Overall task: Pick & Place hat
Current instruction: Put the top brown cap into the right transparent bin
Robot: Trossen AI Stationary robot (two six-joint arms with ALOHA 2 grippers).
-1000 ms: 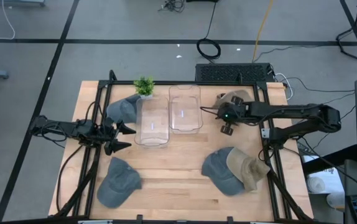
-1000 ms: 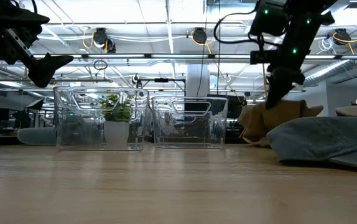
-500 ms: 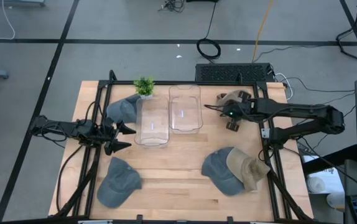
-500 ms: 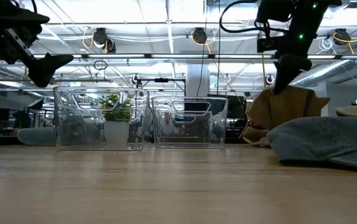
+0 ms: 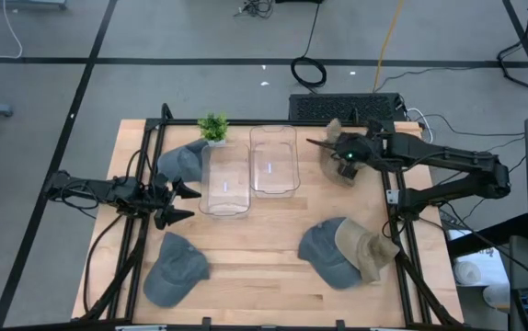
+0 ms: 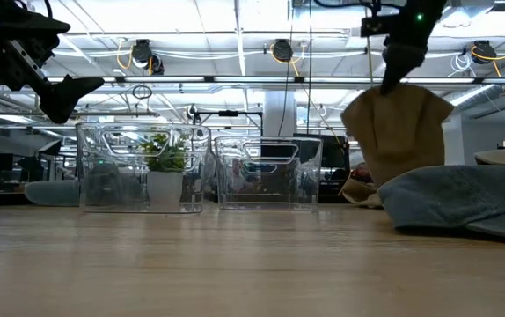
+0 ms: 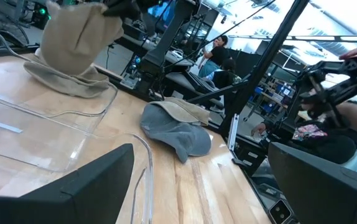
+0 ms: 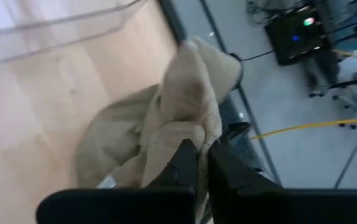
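Note:
My right gripper (image 6: 391, 77) is shut on a tan hat (image 6: 398, 132) that hangs below it at the table's far right; the hat also shows in the high view (image 5: 336, 147) and the left wrist view (image 7: 73, 37). A second tan hat (image 8: 104, 149) lies flat on the table beneath it. My left gripper (image 5: 189, 202) is open and empty at the table's left side, next to the left clear bin (image 5: 225, 179). A second clear bin (image 5: 273, 161) stands to the right of that one. My right gripper pinches a bunched fold of the tan hat's cloth (image 8: 197, 134) between its two fingers (image 8: 186, 163), coming from above and pointing down. The hat hangs slack below the fingers. Whether its lower edge (image 7: 60, 67) still touches the hat beneath, I cannot tell.
A grey hat (image 5: 183, 158) lies to the left of the left bin's far end, beside a small potted plant (image 5: 213, 127). Another grey hat (image 5: 174, 268) lies near left. A grey hat (image 5: 327, 250) and a tan hat (image 5: 367, 253) overlap near right. Bare wood lies in the middle near part.
My right gripper has risen, staying shut on the tan hat. The hat has been drawn up from a low heap on the table and now hangs stretched out below the fingers, while the second tan hat has stayed on the table.

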